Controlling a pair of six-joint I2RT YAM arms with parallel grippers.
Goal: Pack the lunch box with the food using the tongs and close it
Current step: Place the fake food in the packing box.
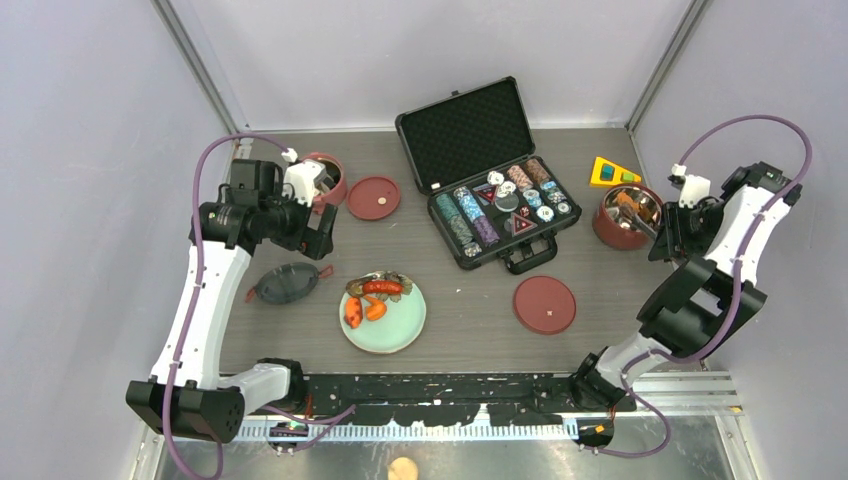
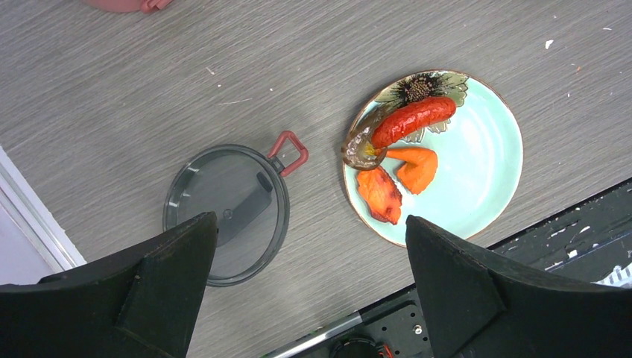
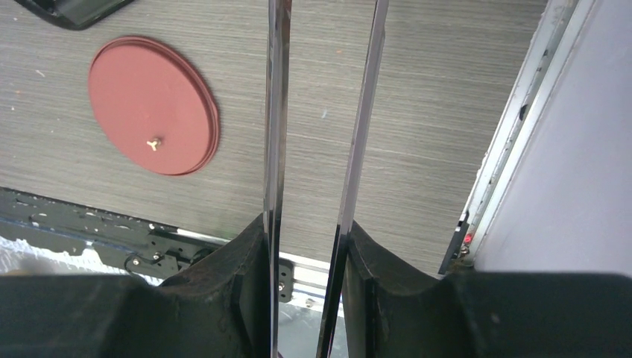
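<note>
Right gripper (image 3: 307, 240) grips the tongs (image 3: 276, 112) across both arms, so a squeeze should pinch food (image 2: 412, 119). Left gripper (image 2: 308, 222) gapes wide, idle — plate (image 2: 488, 183) at two o'clock in its view.

Grey wood-grain table (image 1: 470, 290) is pretty loaded. A pale green round plate (image 1: 405, 332) sits near the front, with a dark see-through round lid (image 1: 288, 284) just left of it. One flat red round lid (image 1: 373, 197) is back left by a maroon round bowl (image 1: 338, 185). The second flat red lid (image 1: 544, 304) is front right. An open black hard case (image 1: 470, 135) takes the middle, with a steel-lined maroon bowl (image 1: 627, 215) and a yellow wedge block (image 1: 612, 172) at right.
</note>
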